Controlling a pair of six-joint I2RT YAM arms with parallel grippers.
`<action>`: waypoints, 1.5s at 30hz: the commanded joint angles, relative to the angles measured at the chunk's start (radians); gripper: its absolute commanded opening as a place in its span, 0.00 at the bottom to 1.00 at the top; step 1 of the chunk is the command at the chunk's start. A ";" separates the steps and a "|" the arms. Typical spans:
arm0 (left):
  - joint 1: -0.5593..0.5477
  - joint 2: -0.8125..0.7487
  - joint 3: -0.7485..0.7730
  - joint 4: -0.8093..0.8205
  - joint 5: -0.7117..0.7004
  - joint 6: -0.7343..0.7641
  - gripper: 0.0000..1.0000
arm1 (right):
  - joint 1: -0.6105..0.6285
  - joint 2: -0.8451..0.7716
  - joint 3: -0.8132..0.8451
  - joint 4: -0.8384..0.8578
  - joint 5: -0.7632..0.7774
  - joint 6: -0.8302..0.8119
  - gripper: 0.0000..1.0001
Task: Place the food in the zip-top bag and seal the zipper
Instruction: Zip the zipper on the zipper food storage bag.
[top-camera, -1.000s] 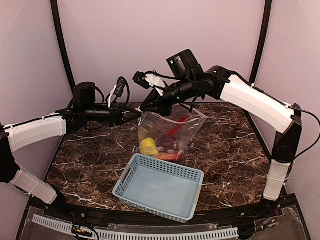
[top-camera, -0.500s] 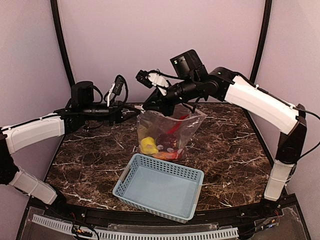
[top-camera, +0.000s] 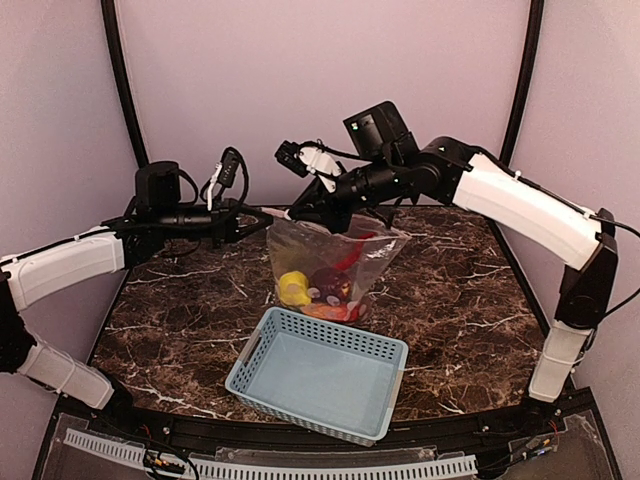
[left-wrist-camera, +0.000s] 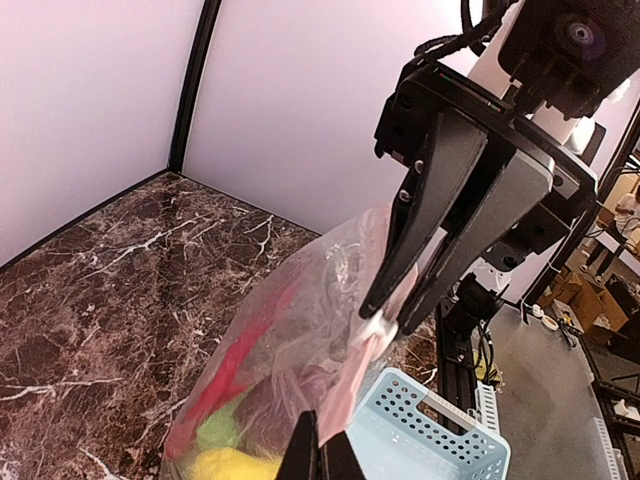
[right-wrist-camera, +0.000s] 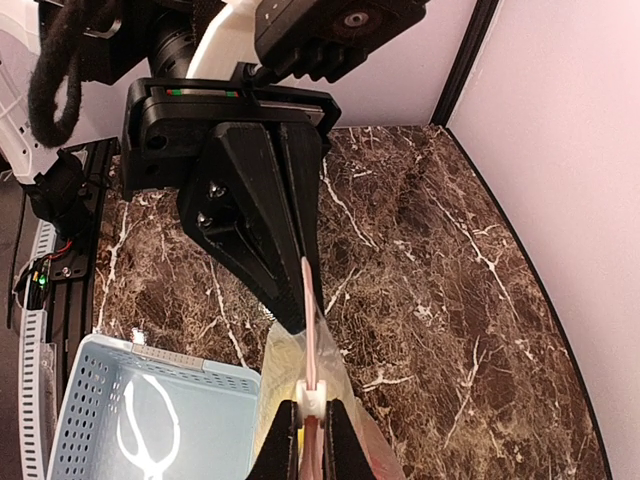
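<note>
The zip-top bag (top-camera: 335, 250) hangs between my two grippers, just behind the basket. Inside it lies the food: a yellow piece (top-camera: 292, 290), a dark red piece (top-camera: 330, 280) and a red chilli (top-camera: 352, 255). My left gripper (top-camera: 262, 214) is shut on the left end of the pinkish zipper (left-wrist-camera: 352, 375). My right gripper (top-camera: 298, 215) is shut on the white slider tab (right-wrist-camera: 311, 398), close to the left gripper. In the left wrist view the right gripper's fingers (left-wrist-camera: 385, 318) pinch the slider (left-wrist-camera: 375, 328) just beyond my left gripper (left-wrist-camera: 320, 432).
A light blue lattice basket (top-camera: 320, 372) sits on the marble table in front of the bag, with nothing in it; it also shows in the right wrist view (right-wrist-camera: 150, 420). Purple walls close in the back and the sides.
My left gripper has pulled the zipper end up and to the left, so the bag's mouth is stretched. The bag has risen a little. My right gripper has shifted slightly to the right.
</note>
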 joint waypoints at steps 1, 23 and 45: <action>0.040 -0.052 -0.011 -0.006 -0.023 0.004 0.01 | -0.014 -0.048 -0.030 -0.041 0.036 0.015 0.00; 0.121 -0.081 -0.024 0.006 -0.015 -0.012 0.01 | -0.015 -0.104 -0.095 -0.040 0.088 0.052 0.00; 0.205 -0.100 -0.043 0.018 -0.012 -0.028 0.01 | -0.015 -0.176 -0.187 -0.040 0.154 0.074 0.00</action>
